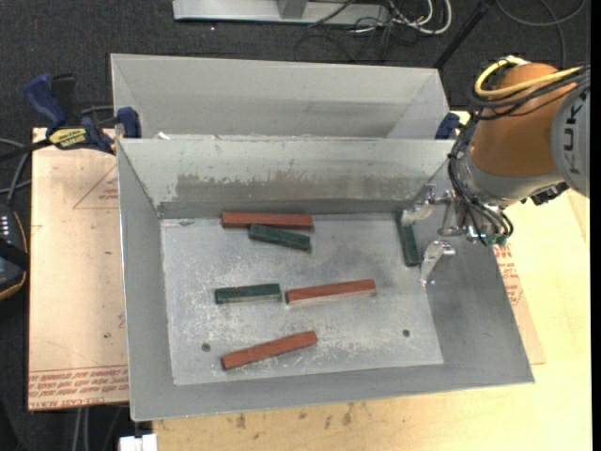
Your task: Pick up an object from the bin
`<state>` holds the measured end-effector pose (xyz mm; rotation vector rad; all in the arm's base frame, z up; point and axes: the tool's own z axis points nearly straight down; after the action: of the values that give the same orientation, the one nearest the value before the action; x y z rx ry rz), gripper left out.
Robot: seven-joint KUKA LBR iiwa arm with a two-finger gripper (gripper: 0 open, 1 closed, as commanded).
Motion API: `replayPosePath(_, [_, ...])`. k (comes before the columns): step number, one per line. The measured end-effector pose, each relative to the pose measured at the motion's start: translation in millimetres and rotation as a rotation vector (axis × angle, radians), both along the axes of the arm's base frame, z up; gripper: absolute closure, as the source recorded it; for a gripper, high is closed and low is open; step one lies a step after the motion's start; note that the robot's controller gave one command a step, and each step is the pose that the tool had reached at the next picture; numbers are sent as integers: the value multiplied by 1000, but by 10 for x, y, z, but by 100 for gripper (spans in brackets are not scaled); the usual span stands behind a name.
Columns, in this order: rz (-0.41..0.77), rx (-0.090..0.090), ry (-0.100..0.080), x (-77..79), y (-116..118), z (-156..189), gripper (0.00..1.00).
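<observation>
My gripper [424, 242] hangs low at the right side of the bin, close to the sloping right wall, and its two silver fingers stand apart. A short dark green bar [410, 246] lies nearly lengthwise along the floor's right edge, right beside the fingers on their left. Whether a finger touches it I cannot tell. Nothing is gripped between the fingers. The closest other thing is a red-brown bar [330, 292] lying mid-floor, to the left and nearer the front.
Further left lie a red-brown bar [267, 220] by the back wall, a dark green bar [280, 238] just below it, another dark green bar [248, 294] mid-left, and a red-brown bar [269, 349] near the front. The orange-covered arm reaches in over the right rim.
</observation>
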<state>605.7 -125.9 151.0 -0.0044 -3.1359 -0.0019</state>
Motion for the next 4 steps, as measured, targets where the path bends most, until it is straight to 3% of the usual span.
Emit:
replayPosePath(1, [2, -1, -7, 19, 3, 46, 0])
replayPosePath(2, [-28, -2, -14, -123, 375, -420, 0])
replayPosePath(3, [66, -2, -28, 11, 1124, -710, 100])
replayPosePath(4, [65, -2, -28, 11, 1124, -710, 100])
